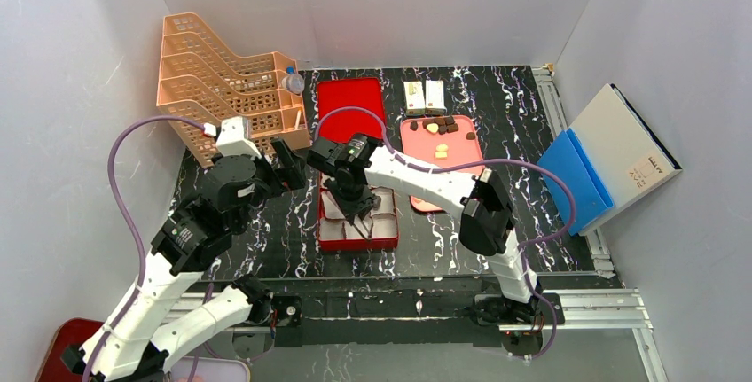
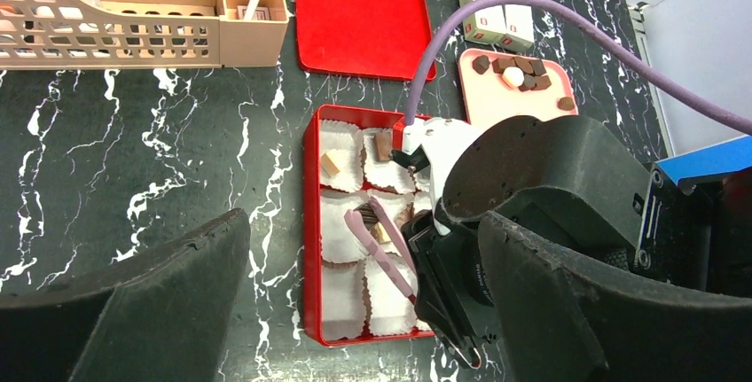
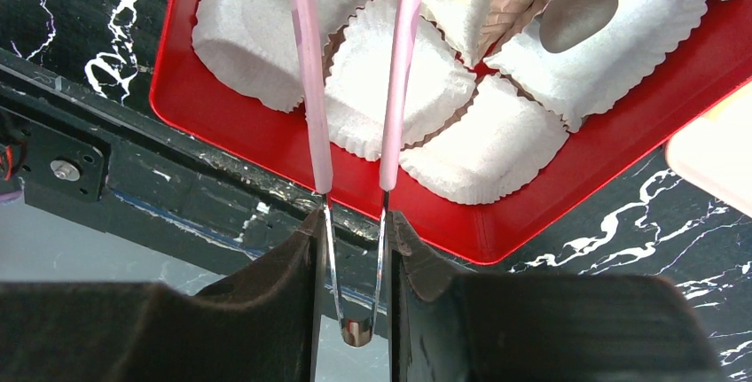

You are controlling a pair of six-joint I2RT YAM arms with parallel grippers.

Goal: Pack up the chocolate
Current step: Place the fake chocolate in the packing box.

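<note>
Most of the chocolate (image 1: pixel 439 125) lies loose at the far end of a pink tray (image 1: pixel 466 153) on the right half of the desk (image 1: pixel 266 249): dark brown pieces in a cluster, with a few pale yellow ones among and below them. A few more pieces already sit in the red box (image 2: pixel 309 222) at the middle of the desk, just left of the tray. The box is lined with white crinkled paper cups (image 3: pixel 497 156). In the left wrist view a tan piece (image 2: pixel 331 163) rests in a far-left cup, a brown one (image 2: pixel 383 144) in the cup beside it, and another tan piece shows in the middle row under the tool.

The right gripper (image 3: pixel 355 222) is clamped on a pair of tweezers (image 3: pixel 306 89), its fingers squeezing the metal arms near their joined end. The pink-sleeved tips reach down over the middle cups of the box. Whether they pinch a piece cannot be told.

The left gripper (image 1: pixel 293 165) hangs just left of the box with its jaws spread wide and nothing between them.

Behind the box lies a flat red lid (image 1: pixel 350 107), and right of it two small white cartons (image 1: pixel 424 96) stand at the far edge of the tray. A peach mesh file rack (image 1: pixel 222 81) fills the far left corner, and blue and white boards (image 1: pixel 612 156) lean against the right wall.
</note>
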